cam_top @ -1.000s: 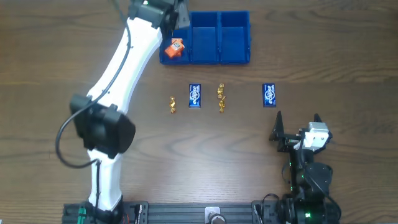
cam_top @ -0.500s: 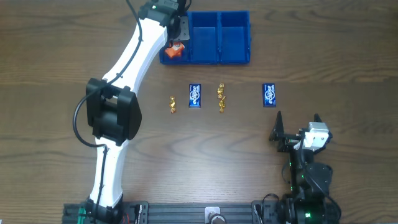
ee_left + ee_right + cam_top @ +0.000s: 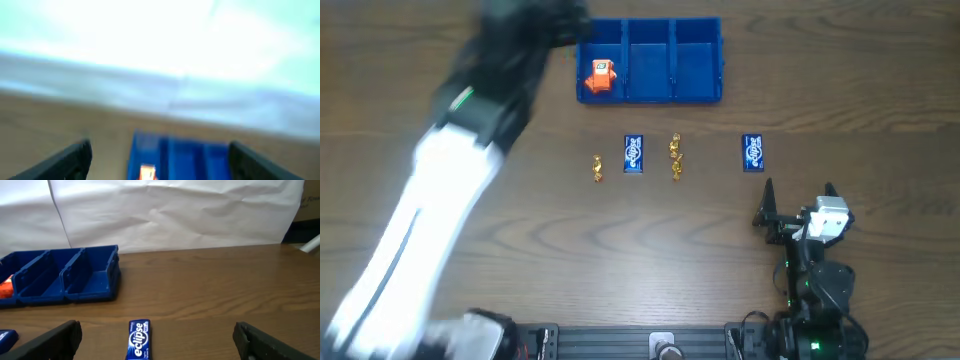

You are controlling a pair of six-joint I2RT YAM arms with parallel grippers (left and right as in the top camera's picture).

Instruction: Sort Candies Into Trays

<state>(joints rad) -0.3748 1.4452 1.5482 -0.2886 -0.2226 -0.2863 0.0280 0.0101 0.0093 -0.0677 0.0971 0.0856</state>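
Note:
The blue three-compartment tray point(image 3: 650, 92) sits at the far middle of the table, with an orange candy point(image 3: 601, 76) lying in its left compartment. On the wood in front lie two blue gum packs point(image 3: 633, 153) point(image 3: 753, 152) and three gold candies point(image 3: 598, 167) point(image 3: 675, 148) point(image 3: 677, 169). My left arm is a blurred sweep up the left side, its gripper point(image 3: 160, 147) open and empty, raised with the tray point(image 3: 180, 160) and orange candy point(image 3: 146, 172) ahead of it. My right gripper point(image 3: 798, 203) stands open near its base, facing the right gum pack point(image 3: 139, 340).
The tray's middle and right compartments point(image 3: 87, 277) hold nothing. Bare wood lies left of the tray and between the candies and the arm bases. A white sheet point(image 3: 165, 215) backs the table's far edge.
The left gripper has come away from the tray's left compartment, leaving the orange candy there, and the arm is swinging up and leftward in a blur. The right arm has not moved.

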